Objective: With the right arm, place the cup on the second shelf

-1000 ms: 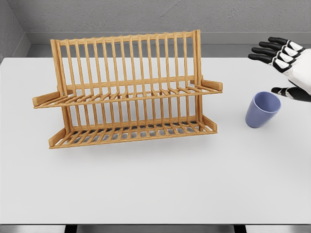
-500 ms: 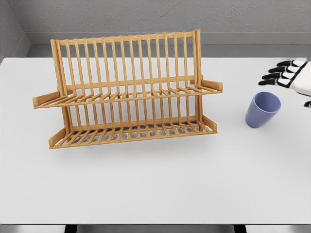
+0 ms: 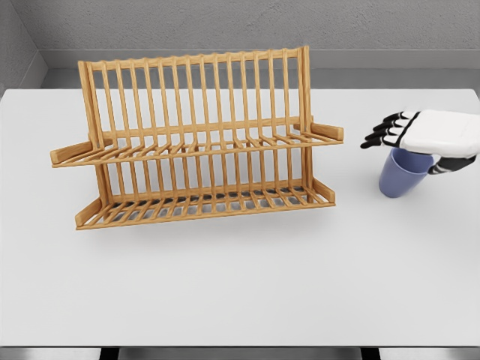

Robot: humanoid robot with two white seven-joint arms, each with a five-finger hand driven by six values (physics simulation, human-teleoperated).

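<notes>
The cup (image 3: 400, 178), blue and upright, stands on the white table (image 3: 240, 285) to the right of the wooden rack (image 3: 196, 142), well apart from its right end and roughly level with the rack's lower tier. The right hand (image 3: 424, 139) is positioned directly over the cup's mouth, palm down, covering the far part of the rim from view. Its dark fingers (image 3: 381, 135) extend toward the rack, spread and not closed around the cup wall; the thumb sits at the cup's far side from the rack. No grasp is established, as far as can be judged. Both rack tiers carry nothing. Remaining steps: close on the cup, lift, carry it to the rack, set it on the second shelf. The left arm is out of view.
</notes>
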